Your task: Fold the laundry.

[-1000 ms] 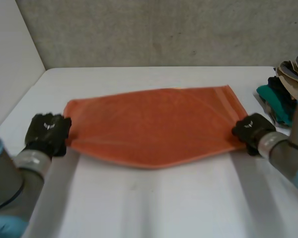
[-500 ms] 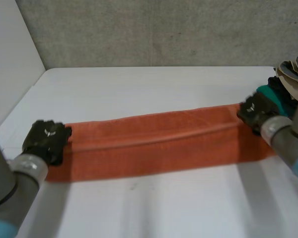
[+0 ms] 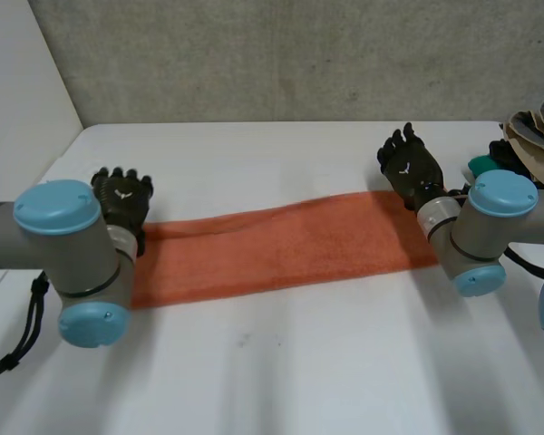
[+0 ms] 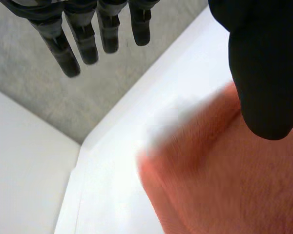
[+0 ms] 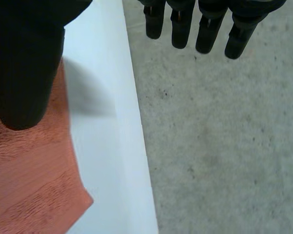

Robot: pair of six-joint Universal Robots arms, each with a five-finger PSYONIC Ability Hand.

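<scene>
Left hand, right hand splayed empty at ends of orange towel, clothes pile nearby

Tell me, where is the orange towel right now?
In the head view the orange towel lies as a long strip across the white table, between the left hand and the right hand.

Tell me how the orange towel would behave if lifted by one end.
Probably floppy: the towel lies flat as a long folded strip, so it would likely sag and unfold. Its fuzzy pile suggests it grips well, not slippery. Pushed on the table, it would probably bunch.
</scene>
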